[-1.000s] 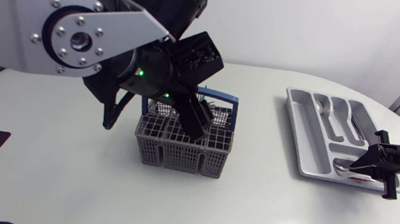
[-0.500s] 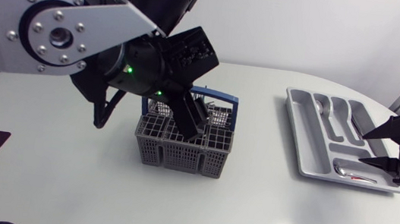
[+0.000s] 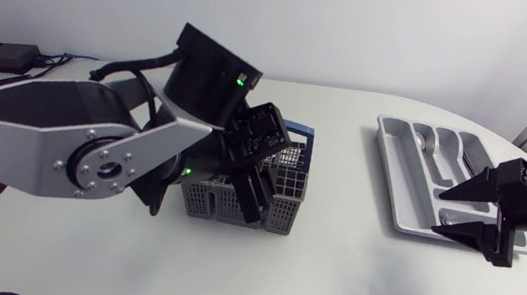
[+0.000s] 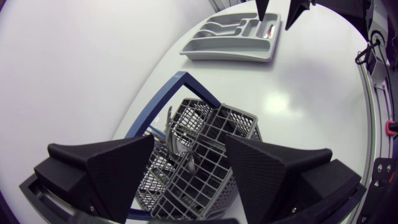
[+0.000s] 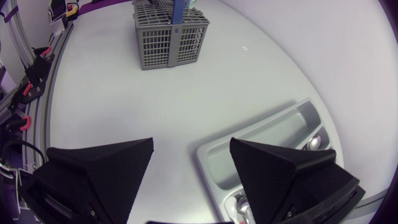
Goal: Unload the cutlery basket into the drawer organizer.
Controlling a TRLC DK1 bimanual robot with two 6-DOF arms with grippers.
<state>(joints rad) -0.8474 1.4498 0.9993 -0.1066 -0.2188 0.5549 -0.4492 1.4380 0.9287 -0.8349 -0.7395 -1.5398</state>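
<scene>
The cutlery basket (image 3: pixel 281 208), a grey plastic box with square lattice walls and a blue hoop handle (image 3: pixel 298 130), is set upright on the smooth white table (image 3: pixel 328 276), near its middle. A few slim metal pieces (image 4: pixel 169 132) are stood in its compartments; what kind they are cannot be told. The left gripper (image 3: pixel 258 189) is held over the basket, its 2 matte black wedge fingers spread wide, with nothing clasped between them. Well apart, toward the table's right side, the drawer organizer (image 3: pixel 396 179) is laid flat. It is a pale grey moulded tray with rounded, glossy troughs, in which shiny spoon bowls (image 5: pixel 314 142) are shown. The right gripper (image 3: pixel 439 211) is held over the organizer's near, short end, its 2 pointed fingers likewise parted broadly and empty. In the right wrist view a corner of the tray is seen ahead of and beneath them.
</scene>
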